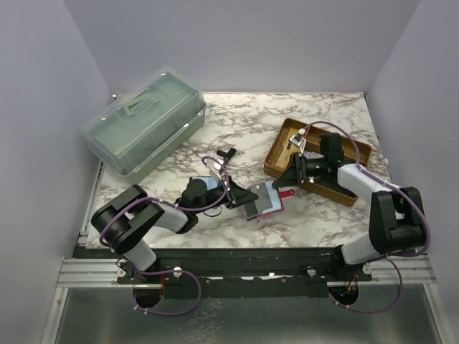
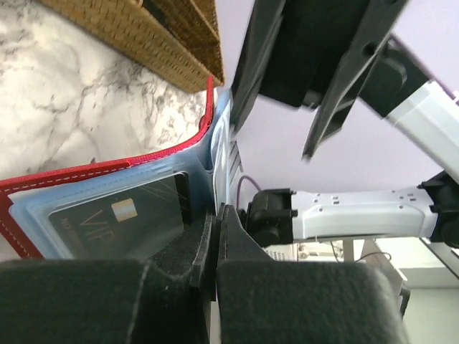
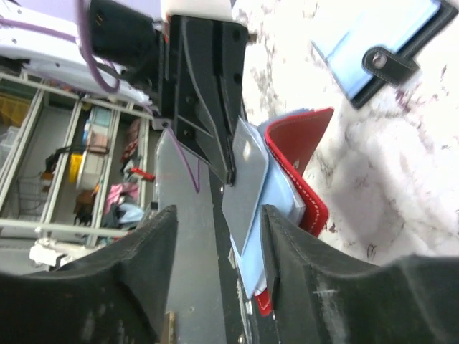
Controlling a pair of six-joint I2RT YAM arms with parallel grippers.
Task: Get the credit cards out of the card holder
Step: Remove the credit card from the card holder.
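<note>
The left gripper (image 2: 217,218) was pinched fully shut on a raised blue-grey plastic leaf of the red stitched folding card holder (image 1: 264,202). The holder was held open in the air above the marble table (image 1: 237,122), and the pinch probably anchored it for pulling. A dark credit card (image 2: 118,218) with a gold chip sat in a clear sleeve. The right gripper (image 3: 219,215), at 2 o'clock of the holder near the brown woven tray (image 1: 315,161), stood half open astride that leaf, holding nothing. Whether the leaf held a card I couldn't tell.
</note>
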